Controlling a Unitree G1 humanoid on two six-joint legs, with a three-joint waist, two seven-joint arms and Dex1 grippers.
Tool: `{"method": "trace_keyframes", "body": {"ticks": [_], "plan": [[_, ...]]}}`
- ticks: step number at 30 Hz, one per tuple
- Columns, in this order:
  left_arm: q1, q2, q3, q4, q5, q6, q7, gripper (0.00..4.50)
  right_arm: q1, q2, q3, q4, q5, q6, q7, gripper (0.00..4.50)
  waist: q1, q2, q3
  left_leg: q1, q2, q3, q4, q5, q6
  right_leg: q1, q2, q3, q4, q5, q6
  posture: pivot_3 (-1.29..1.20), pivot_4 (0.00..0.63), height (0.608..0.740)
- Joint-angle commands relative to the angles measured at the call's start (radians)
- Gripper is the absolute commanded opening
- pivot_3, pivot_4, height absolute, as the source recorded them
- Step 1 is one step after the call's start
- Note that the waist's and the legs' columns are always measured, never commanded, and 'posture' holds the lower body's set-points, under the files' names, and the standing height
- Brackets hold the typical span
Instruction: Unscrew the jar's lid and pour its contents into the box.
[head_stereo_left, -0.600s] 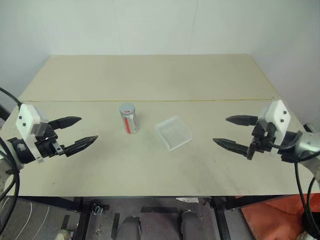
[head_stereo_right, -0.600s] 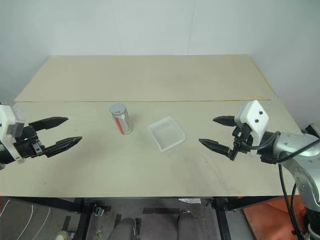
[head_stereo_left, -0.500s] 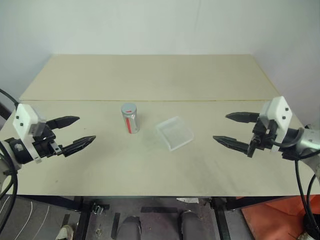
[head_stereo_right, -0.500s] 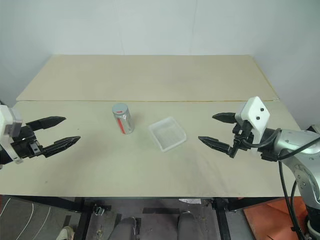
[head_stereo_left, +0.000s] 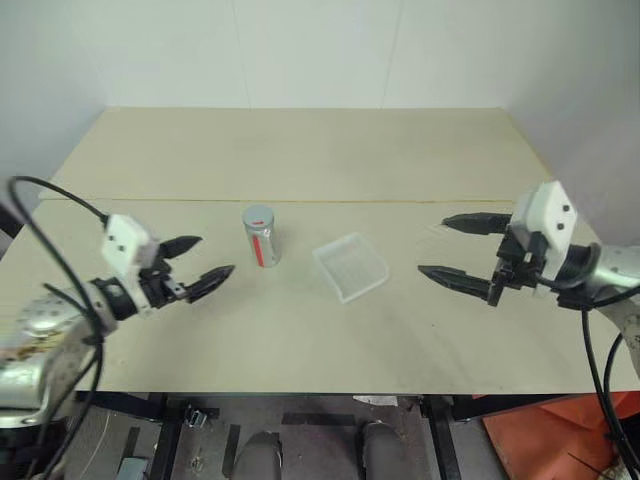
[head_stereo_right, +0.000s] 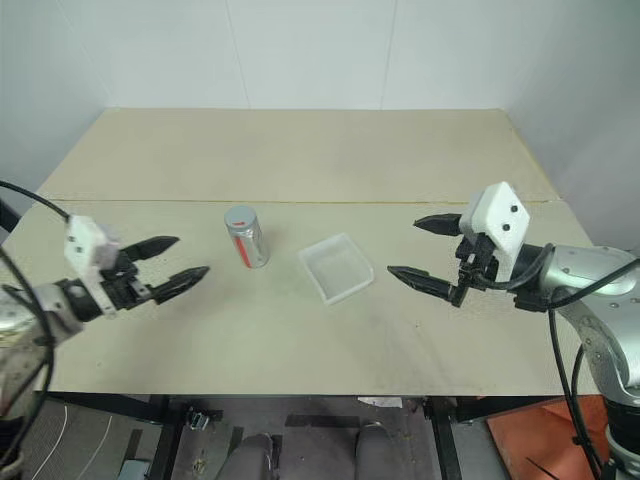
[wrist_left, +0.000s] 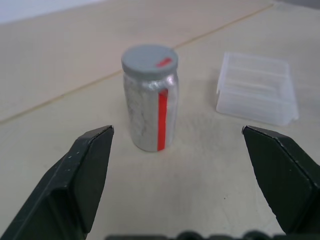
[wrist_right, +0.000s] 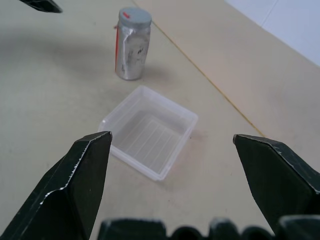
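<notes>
The jar (head_stereo_left: 261, 241) stands upright on the beige table, silvery with a vertical red stripe, and its grey lid (wrist_left: 149, 60) with a small red mark is screwed on. I cannot make out the contents through its side. The box (head_stereo_left: 350, 266), a shallow clear tray, lies empty just right of the jar. My left gripper (head_stereo_left: 202, 263) is open a short way left of the jar, pointing at it, nothing between its fingers. My right gripper (head_stereo_left: 447, 247) is open to the right of the box, pointing toward it. In the right wrist view the box (wrist_right: 148, 130) lies ahead with the jar (wrist_right: 131, 45) beyond.
The table (head_stereo_left: 300, 150) is made of two boards with a seam running across behind the jar. White walls stand behind and to the right. The table's front edge lies well short of both grippers.
My left gripper has moved right, much closer to the jar. My right gripper has shifted slightly left and up toward the box. Jar and box have stayed in place.
</notes>
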Motion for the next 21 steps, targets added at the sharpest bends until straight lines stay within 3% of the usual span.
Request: {"method": "trace_keyframes", "body": {"ticks": [1, 8, 21], "plan": [[-0.040, -0.058, -0.057, 0.011, 0.054, -0.009, 0.092, 4.48, -0.012, -0.023, -0.037, -0.039, 0.012, -0.011, 0.012, 4.50, 0.000, 0.000, 0.000, 0.000, 0.000, 0.000, 0.000, 0.000, 0.000, 0.000, 0.000, 0.000, 0.000, 0.000, 0.000, 0.00, 0.150, 0.740], [-0.093, -0.258, -0.179, 0.072, 0.203, -0.077, 0.292, 4.48, -0.021, -0.035, -0.030, -0.043, 0.006, -0.023, 0.026, 4.50, 0.001, 0.000, 0.000, 0.000, 0.000, 0.000, 0.000, 0.000, 0.000, 0.001, 0.000, 0.000, -0.001, 0.000, 0.000, 0.00, 0.150, 0.740], [-0.186, -0.424, -0.222, 0.213, 0.372, -0.250, 0.455, 4.48, 0.018, -0.032, -0.078, -0.102, 0.032, -0.007, -0.002, 4.50, 0.020, 0.000, 0.000, 0.000, -0.001, 0.000, 0.001, 0.000, 0.000, 0.001, 0.000, 0.000, -0.002, 0.001, 0.001, 0.00, 0.150, 0.740]]}}
